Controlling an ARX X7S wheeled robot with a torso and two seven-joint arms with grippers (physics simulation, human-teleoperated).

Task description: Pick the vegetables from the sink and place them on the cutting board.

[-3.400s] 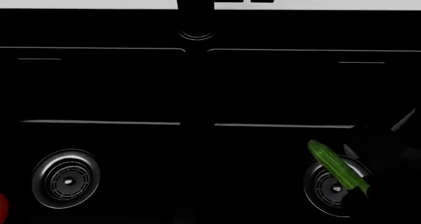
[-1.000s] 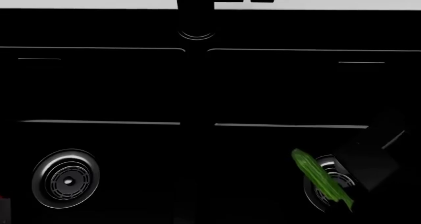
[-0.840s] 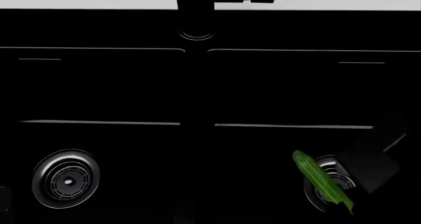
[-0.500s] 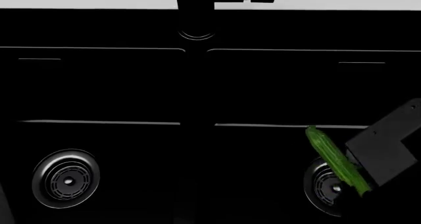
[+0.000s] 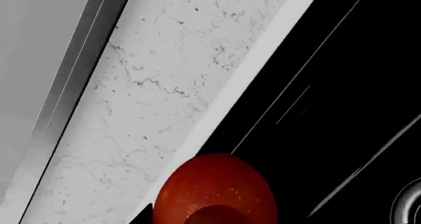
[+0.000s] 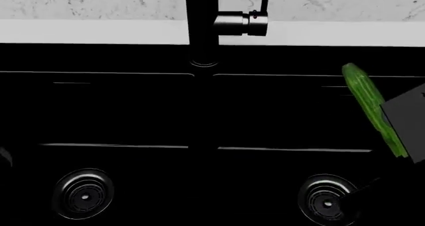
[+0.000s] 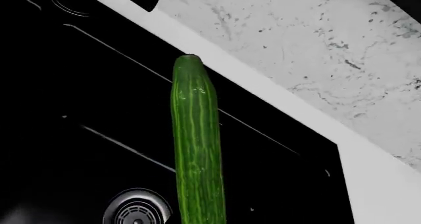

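In the head view my right gripper, a dark block at the right edge, is shut on the long green cucumber. It holds the cucumber tilted above the right basin of the black sink. In the right wrist view the cucumber runs straight out from the jaws, over a drain. In the left wrist view the red tomato fills the jaw area, raised beside the sink's rim, and my left gripper's fingers are almost hidden by it. The cutting board is out of view.
The black faucet stands at the back centre between the basins. Two ringed drains, left and right, lie in the basin floors. A white marble counter runs behind the sink and shows beside it in the left wrist view.
The cucumber has risen from over the right drain to near the back rim, still in my right gripper. The head view has shifted, so the marble counter now shows behind the sink.
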